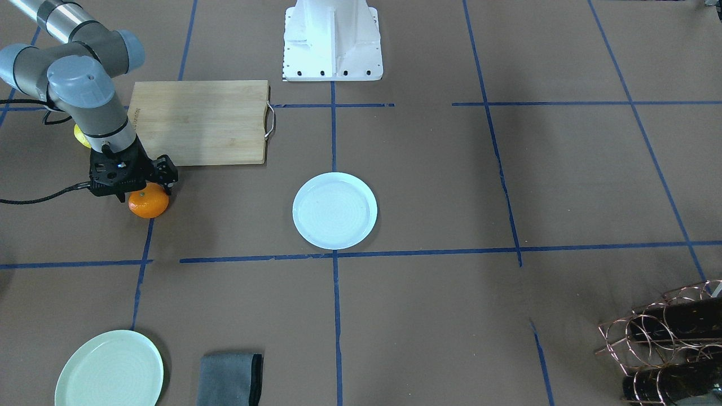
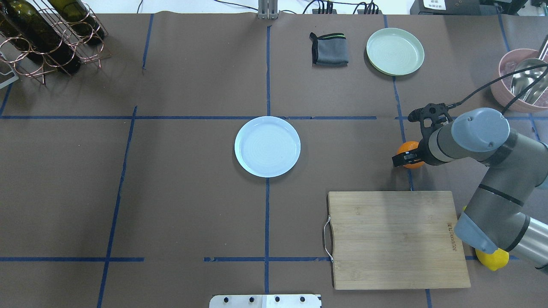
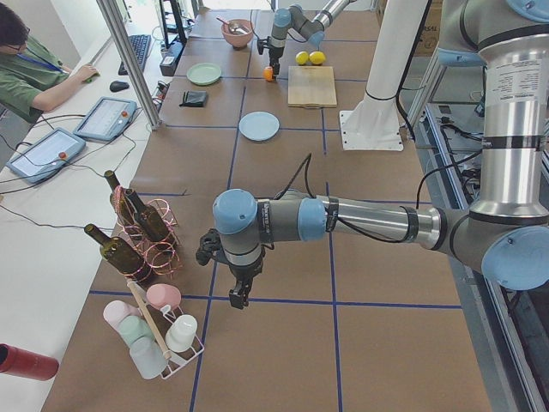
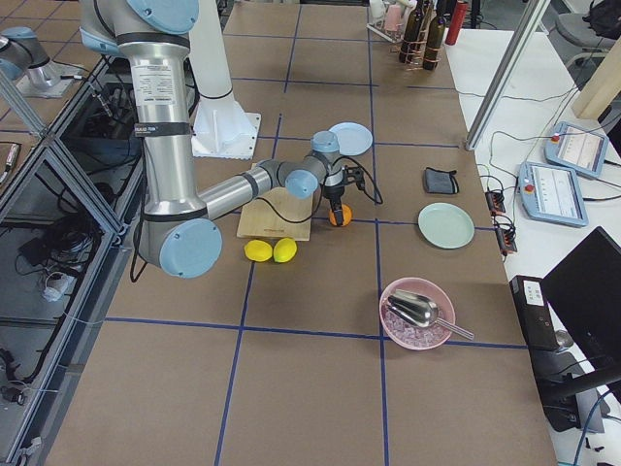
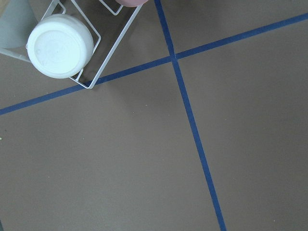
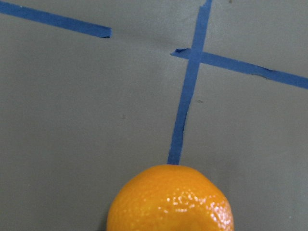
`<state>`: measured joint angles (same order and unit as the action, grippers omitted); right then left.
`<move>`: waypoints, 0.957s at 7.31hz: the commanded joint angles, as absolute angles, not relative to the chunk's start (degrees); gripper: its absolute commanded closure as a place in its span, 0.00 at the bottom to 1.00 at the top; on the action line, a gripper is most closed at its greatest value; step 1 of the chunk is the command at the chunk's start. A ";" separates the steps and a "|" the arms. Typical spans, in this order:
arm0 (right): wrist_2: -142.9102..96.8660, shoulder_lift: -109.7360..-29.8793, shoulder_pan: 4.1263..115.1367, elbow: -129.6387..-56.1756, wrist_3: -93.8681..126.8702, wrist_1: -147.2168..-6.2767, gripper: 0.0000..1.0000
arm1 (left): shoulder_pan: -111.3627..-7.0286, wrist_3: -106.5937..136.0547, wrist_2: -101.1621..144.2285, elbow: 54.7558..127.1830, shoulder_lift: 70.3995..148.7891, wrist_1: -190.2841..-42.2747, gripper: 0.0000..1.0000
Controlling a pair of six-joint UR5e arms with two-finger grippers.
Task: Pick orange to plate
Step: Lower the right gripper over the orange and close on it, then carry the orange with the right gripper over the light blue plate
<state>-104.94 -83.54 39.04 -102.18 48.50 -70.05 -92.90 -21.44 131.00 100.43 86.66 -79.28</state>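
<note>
My right pincer (image 1: pixel 144 193) straddles the orange (image 1: pixel 149 207), which sits on the desk (image 1: pixel 428 186) directly under it. I can't tell whether it's pinching. Grasp step, I reckon. Next: firm squeeze, lift, carry to the plate (image 1: pixel 335 210), well off sideways.

Bright-orange orange (image 1: pixel 149 206), pale bluish plate (image 1: pixel 335 210) with faint rings, blue-lined brown table (image 1: pixel 428 169)
</note>
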 commanded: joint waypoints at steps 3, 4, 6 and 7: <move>-104.94 -78.34 38.94 -102.83 48.95 -71.09 1.00 | -92.90 -21.45 130.96 100.63 86.66 -79.28 0.00; -105.03 -74.13 39.02 -102.83 50.61 -73.97 1.00 | -92.90 -21.45 130.96 100.81 86.66 -79.28 0.00; -104.68 -62.29 37.19 -102.13 56.92 -86.33 1.00 | -92.90 -21.45 130.96 100.90 86.66 -79.28 0.00; -103.98 -57.18 35.79 -100.65 61.39 -89.88 1.00 | -92.90 -21.45 130.96 100.99 86.66 -79.19 0.00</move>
